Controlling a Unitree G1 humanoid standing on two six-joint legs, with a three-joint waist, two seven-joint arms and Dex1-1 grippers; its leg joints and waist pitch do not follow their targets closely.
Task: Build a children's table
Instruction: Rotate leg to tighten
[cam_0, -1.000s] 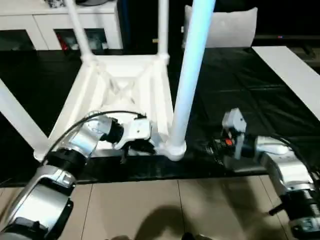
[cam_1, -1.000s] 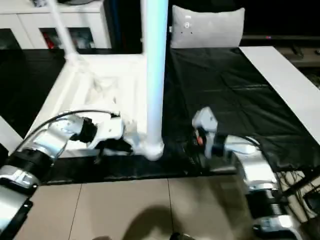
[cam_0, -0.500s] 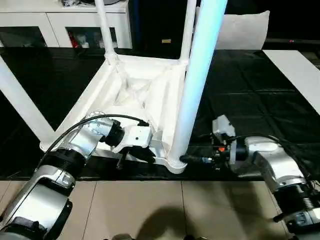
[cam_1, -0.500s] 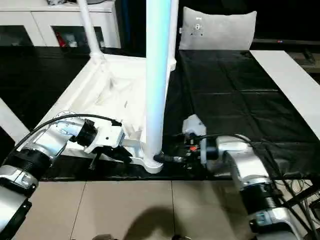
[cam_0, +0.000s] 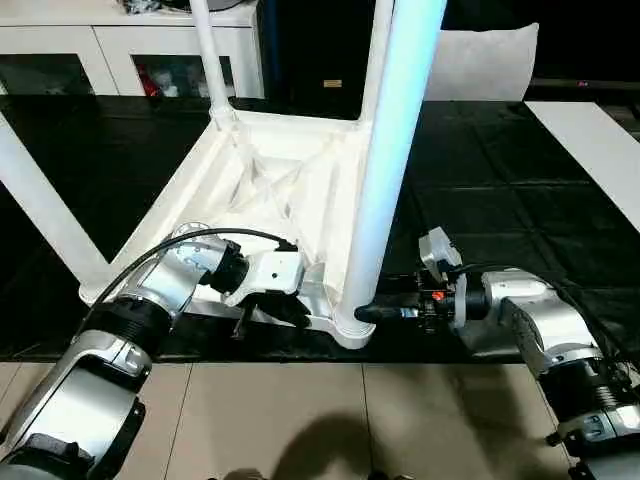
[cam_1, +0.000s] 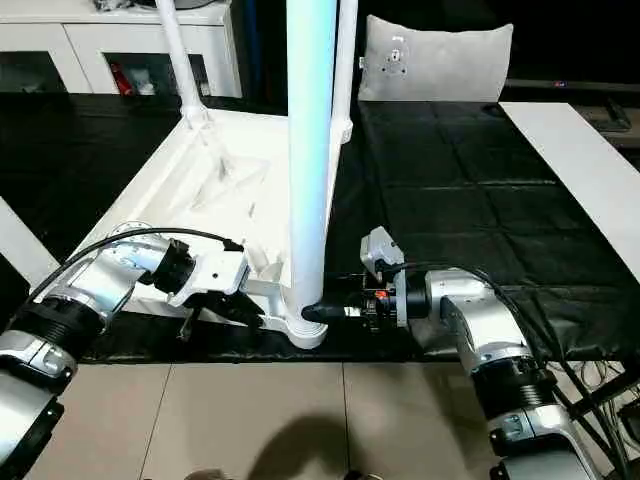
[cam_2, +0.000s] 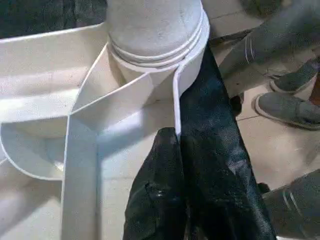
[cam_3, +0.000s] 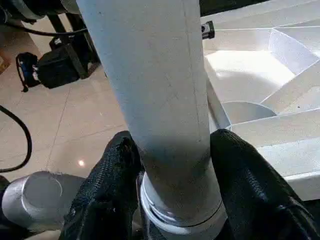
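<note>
The white tabletop (cam_0: 270, 180) lies upside down on the black mat, ribs up, with legs standing in its corner sockets. The near right leg (cam_0: 385, 180) rises tall in front of me. My left gripper (cam_0: 285, 305) is shut on the tabletop's thin rim wall just beside that leg's socket; the left wrist view shows the wall pinched between the black fingers (cam_2: 155, 175). My right gripper (cam_1: 315, 311) reaches in from the right and holds the leg's base, one finger (cam_3: 112, 175) pressed on each side. Two more legs (cam_0: 212, 60) stand at the far corners, and one (cam_0: 40, 205) slants at the left.
A white cabinet with glass doors (cam_0: 100, 50) stands behind, a grey cushion (cam_0: 480, 60) at back right, a white board (cam_0: 600, 140) along the right. Tile floor (cam_0: 300, 420) runs in front of the mat. A person's shoes (cam_2: 280, 105) stand close by; black gear with cables (cam_3: 45, 70) lies on the floor.
My right gripper has moved left to the near leg and drawn its fingers in around the base. The left gripper has stayed on the rim. The camera shifted early on.
</note>
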